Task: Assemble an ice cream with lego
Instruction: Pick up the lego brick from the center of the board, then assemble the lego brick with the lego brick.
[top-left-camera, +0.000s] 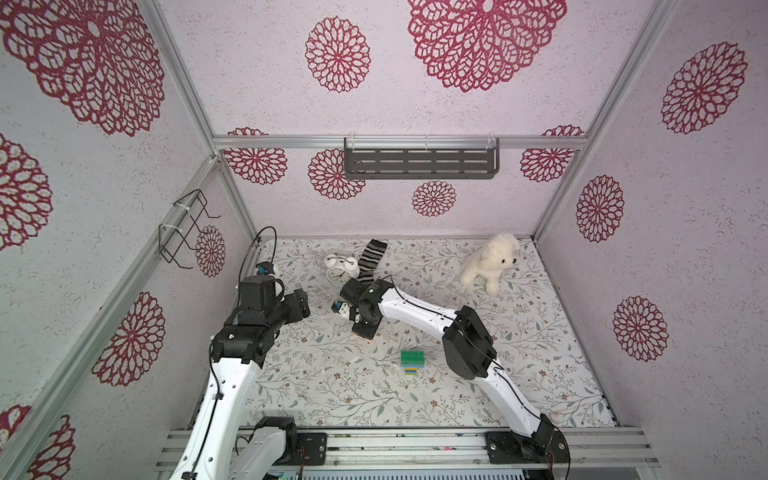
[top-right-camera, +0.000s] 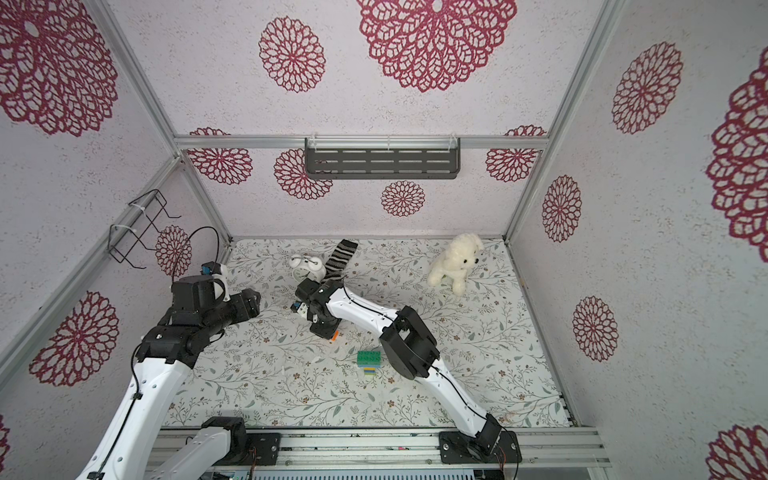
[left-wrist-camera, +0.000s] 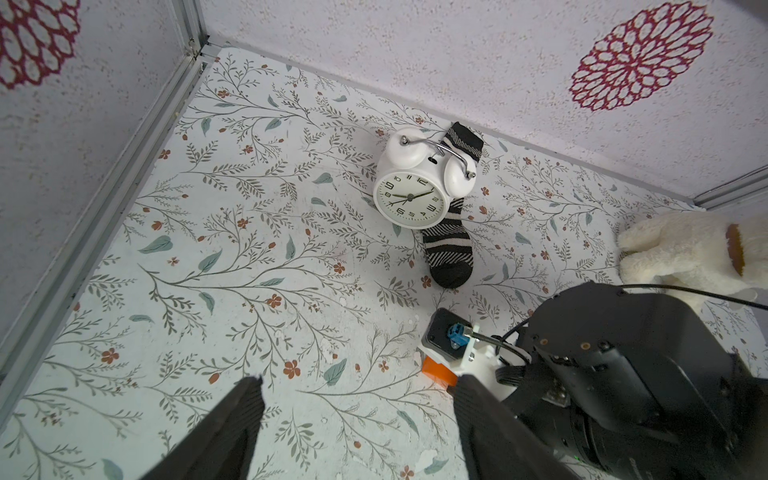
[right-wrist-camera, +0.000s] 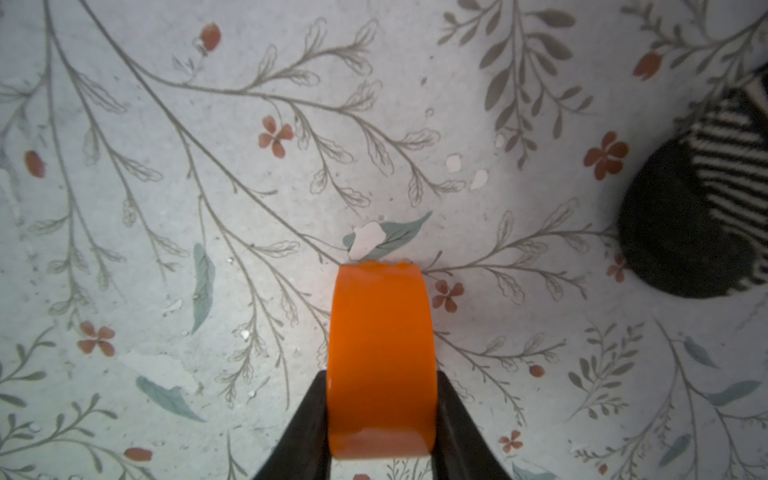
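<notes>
A joined stack of lego (top-left-camera: 412, 361) (top-right-camera: 368, 362) lies on the floral table in both top views, front of centre. It has a wide dark green brick, then light blue, then narrow yellow, blue and lime ones. The orange half-round brick (right-wrist-camera: 382, 353) (left-wrist-camera: 438, 370) rests on the table left of and behind the stack. My right gripper (right-wrist-camera: 382, 376) (top-left-camera: 365, 332) points down over it, and its black fingers (right-wrist-camera: 309, 419) press both flat sides. Only a sliver of the orange brick (top-right-camera: 334, 336) shows under the wrist from above. My left gripper (left-wrist-camera: 359, 399) (top-left-camera: 298, 305) hangs open and empty over bare table to the left.
A white alarm clock (top-left-camera: 343, 268) and a striped sock (top-left-camera: 372, 253) lie just behind the right gripper. A white plush dog (top-left-camera: 490, 262) sits at the back right. A grey shelf (top-left-camera: 419, 160) hangs on the back wall and a wire rack (top-left-camera: 187, 228) on the left wall.
</notes>
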